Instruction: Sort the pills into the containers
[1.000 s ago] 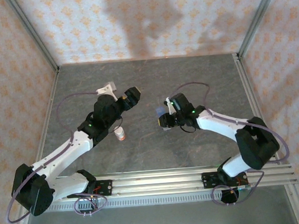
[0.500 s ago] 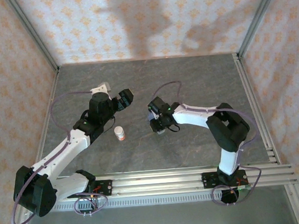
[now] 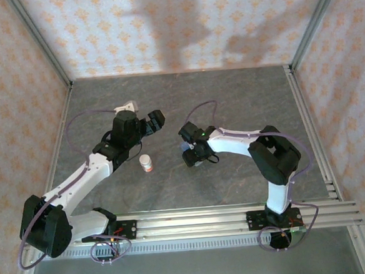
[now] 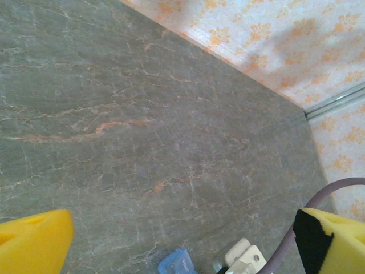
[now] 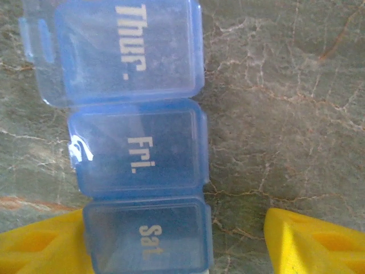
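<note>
Right gripper point(image 3: 192, 156) is edging leftward over the containers point(image 5: 134, 85), fingers apart; left gripper point(image 4: 182, 240) is hovering, fingers apart; lids point(image 5: 140, 151) shut, seemingly nothing sorted yet.

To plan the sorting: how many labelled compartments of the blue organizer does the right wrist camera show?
3: Thur. at the top, Fri. in the middle, Sat. at the bottom. Others may lie beyond the frame.

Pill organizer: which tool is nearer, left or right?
Right. The right tool is open around the Sat. end of the pill organizer. The left tool hangs apart from it, off to its left in the top view, also open.
</note>
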